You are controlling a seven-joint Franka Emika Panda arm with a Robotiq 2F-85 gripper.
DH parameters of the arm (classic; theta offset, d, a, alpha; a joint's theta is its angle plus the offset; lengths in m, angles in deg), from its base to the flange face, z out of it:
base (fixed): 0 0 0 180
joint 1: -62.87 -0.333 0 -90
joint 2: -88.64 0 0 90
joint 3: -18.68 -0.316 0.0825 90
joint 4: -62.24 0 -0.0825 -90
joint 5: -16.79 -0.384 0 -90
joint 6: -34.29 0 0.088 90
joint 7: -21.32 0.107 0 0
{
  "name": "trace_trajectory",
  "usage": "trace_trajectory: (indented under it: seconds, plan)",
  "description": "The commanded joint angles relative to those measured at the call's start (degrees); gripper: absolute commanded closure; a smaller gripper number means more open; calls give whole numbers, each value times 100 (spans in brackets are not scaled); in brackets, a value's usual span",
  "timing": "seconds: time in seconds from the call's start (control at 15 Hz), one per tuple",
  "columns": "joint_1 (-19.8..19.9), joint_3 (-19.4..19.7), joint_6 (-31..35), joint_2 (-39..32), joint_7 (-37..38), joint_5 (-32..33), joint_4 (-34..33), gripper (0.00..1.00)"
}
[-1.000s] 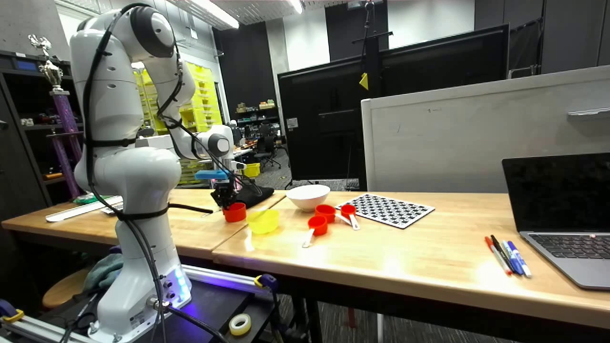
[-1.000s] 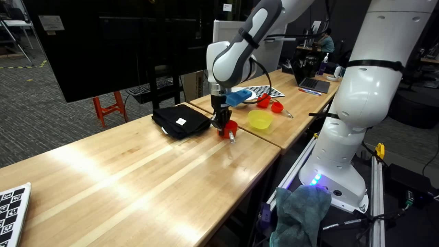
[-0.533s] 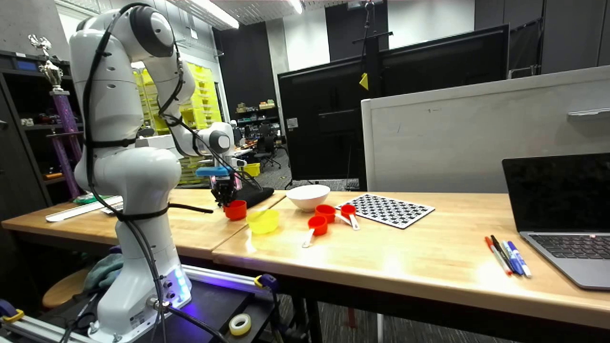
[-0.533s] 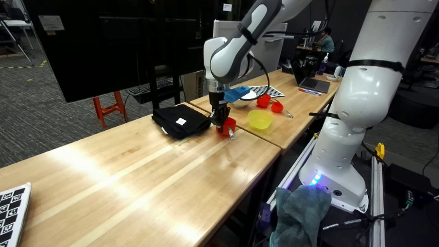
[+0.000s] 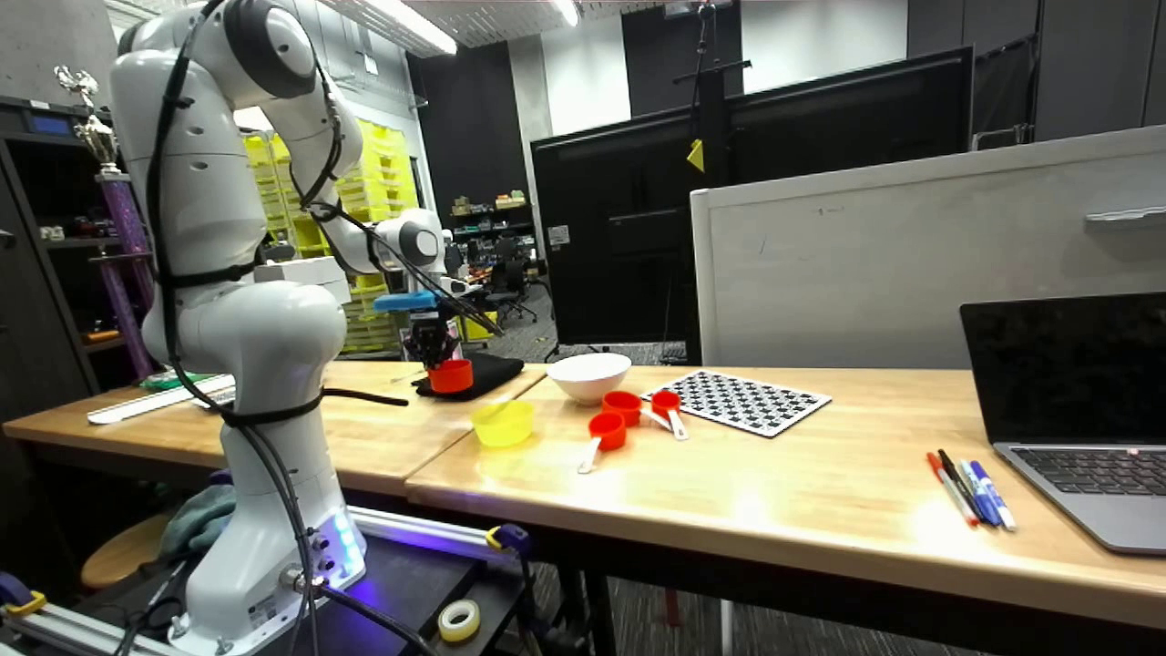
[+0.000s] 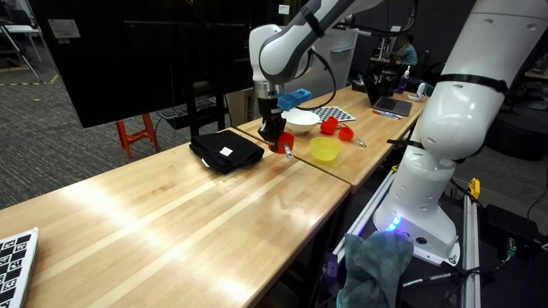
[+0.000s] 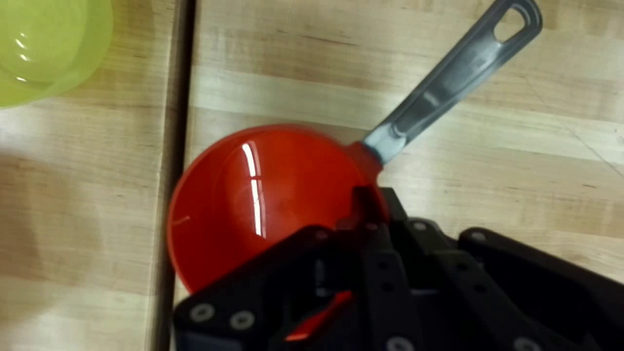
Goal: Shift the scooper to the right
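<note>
The red scooper [image 5: 451, 377] has a round cup-like bowl and a grey metal handle. It also shows in an exterior view [image 6: 286, 143], held above the table near the seam between the two tabletops. In the wrist view the scooper's bowl [image 7: 273, 180] faces the camera, with its handle pointing up and right. My gripper [image 7: 378, 209] is shut on the bowl's rim, one finger inside and one outside, close to the handle. The gripper also shows in both exterior views [image 5: 432, 357] [image 6: 274, 143]. Part of the bowl is hidden behind the fingers.
A yellow container [image 5: 503, 425] stands just across the seam. Several other red scoops [image 5: 608, 430] and a white bowl [image 5: 588, 377] stand farther along. A folded black cloth [image 6: 227, 150] lies beside the gripper. A checkered board [image 5: 740, 401], pens and a laptop [image 5: 1075, 410] lie beyond.
The gripper has risen with the scooper in its grip, so the scooper has come up off the tabletop. The yellow container and the other scoops have not moved.
</note>
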Motion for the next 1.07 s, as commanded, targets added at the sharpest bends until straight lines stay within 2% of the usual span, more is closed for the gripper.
trace_trajectory:
  seconds: [0.0, 0.47, 1.0]
  plan:
    - [-19, -16, -411, 507, 241, 105, 0, 99]
    - [20, -23, -653, 1271, 537, 41, 291, 99]
    - [240, 228, -1027, 2213, 314, 30, 751, 99]
